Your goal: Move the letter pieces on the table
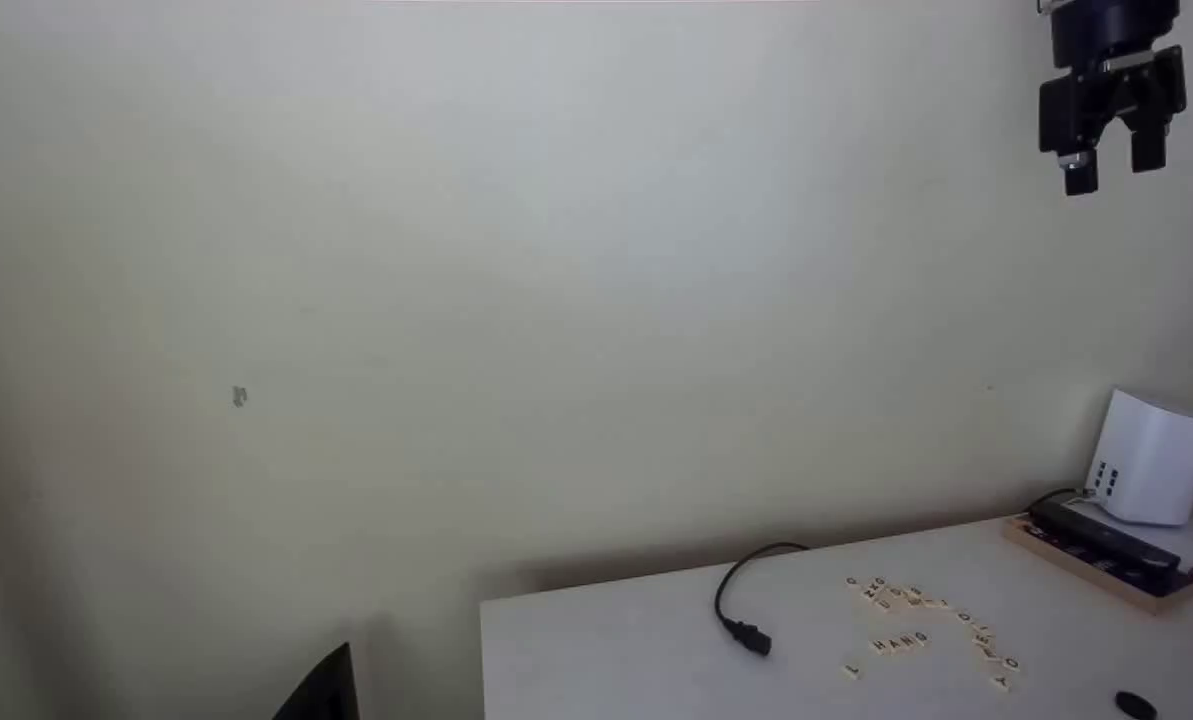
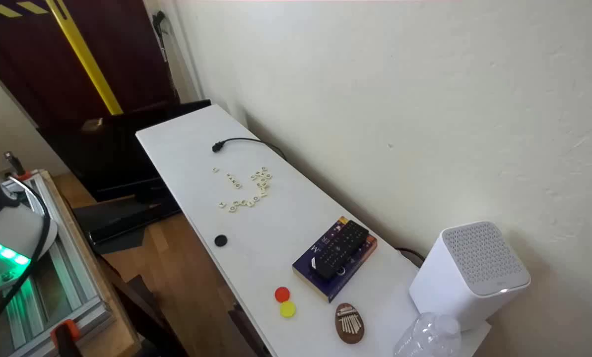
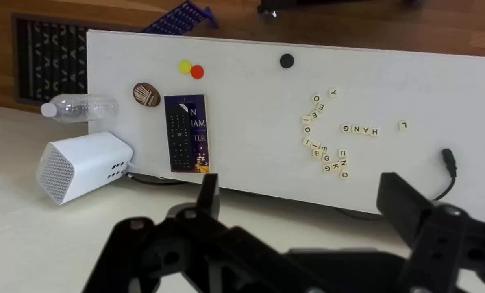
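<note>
Small cream letter tiles with dark letters lie flat on the white table (image 3: 250, 134). In the wrist view, a short row of tiles reading HANG (image 3: 356, 129) lies near the middle. A single L tile (image 3: 403, 125) lies apart to its right. A Y tile (image 3: 333, 93) is at the end of a curved chain, which runs down to a cluster with a K tile (image 3: 336, 165). The HANG row also shows in both exterior views (image 1: 899, 643) (image 2: 233, 181). My gripper (image 3: 300, 179) is open and empty. It hangs high above the table in an exterior view (image 1: 1115, 172).
A black cable plug (image 3: 449, 162) lies beside the tiles. A black disc (image 3: 286, 61), red disc (image 3: 197, 72) and yellow disc (image 3: 185, 67) sit nearby. A book (image 3: 201, 134) bears a black remote (image 3: 180, 138). A thumb piano, bottle and white router (image 3: 92, 162) stand at one end. A wall runs behind.
</note>
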Available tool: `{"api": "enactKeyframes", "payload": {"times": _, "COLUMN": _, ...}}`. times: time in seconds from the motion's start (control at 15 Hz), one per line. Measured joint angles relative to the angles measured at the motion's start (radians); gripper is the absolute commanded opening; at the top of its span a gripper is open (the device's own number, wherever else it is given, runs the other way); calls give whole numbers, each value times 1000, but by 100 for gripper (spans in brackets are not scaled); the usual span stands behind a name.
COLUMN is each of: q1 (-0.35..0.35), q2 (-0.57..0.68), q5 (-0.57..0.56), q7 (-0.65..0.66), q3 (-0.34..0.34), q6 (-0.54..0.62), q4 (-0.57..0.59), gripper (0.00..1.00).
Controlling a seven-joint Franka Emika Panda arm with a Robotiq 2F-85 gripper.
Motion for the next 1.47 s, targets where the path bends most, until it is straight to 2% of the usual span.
{"api": "enactKeyframes", "payload": {"times": 0.6, "q1": 21, "q2": 16, "q5": 0, "q7": -4, "q3": -1, "q6": 17, "q4": -1, "gripper": 100}}
{"api": "enactKeyframes", "payload": {"times": 1.27, "q1": 94, "q2": 114, "q5": 0, "q7": 39, "q3": 27, "q6": 416, "q4": -106, "gripper": 100}}
{"api": "enactKeyframes", "payload": {"times": 1.47, "q1": 94, "q2": 117, "q5": 0, "q7": 41, "q3": 27, "q6": 422, "q4": -110, "gripper": 100}}
